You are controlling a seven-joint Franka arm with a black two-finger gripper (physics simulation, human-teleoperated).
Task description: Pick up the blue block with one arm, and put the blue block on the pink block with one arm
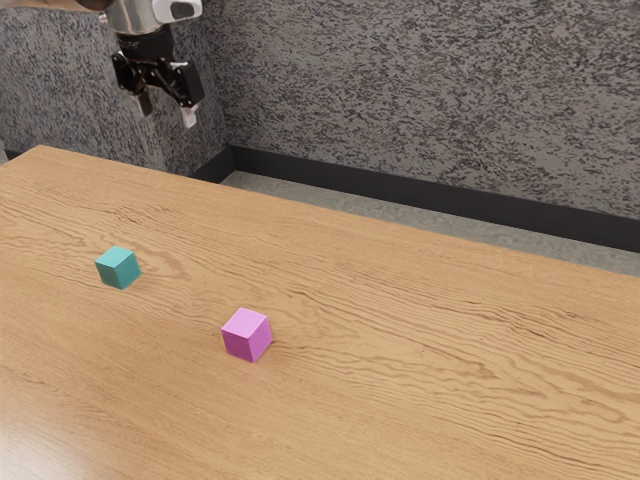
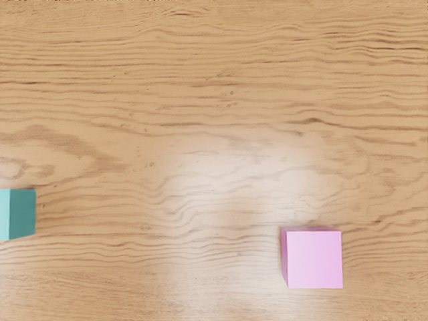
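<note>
A small teal-blue block point(image 1: 118, 267) rests on the wooden table point(image 1: 400, 330) toward the exterior view's left. A pink block point(image 1: 247, 334) sits on the table nearer the front, apart from the blue one. My gripper point(image 1: 166, 109) hangs high above the table at the upper left, well above both blocks, with its fingers open and nothing between them. In the wrist view the pink block point(image 2: 312, 258) lies flat on the wood, and the blue block point(image 2: 17, 214) is cut off by the picture's edge.
A speckled grey wall point(image 1: 430, 90) with a dark baseboard runs behind the table's far edge. Bare wood spreads around both blocks and toward the exterior view's right.
</note>
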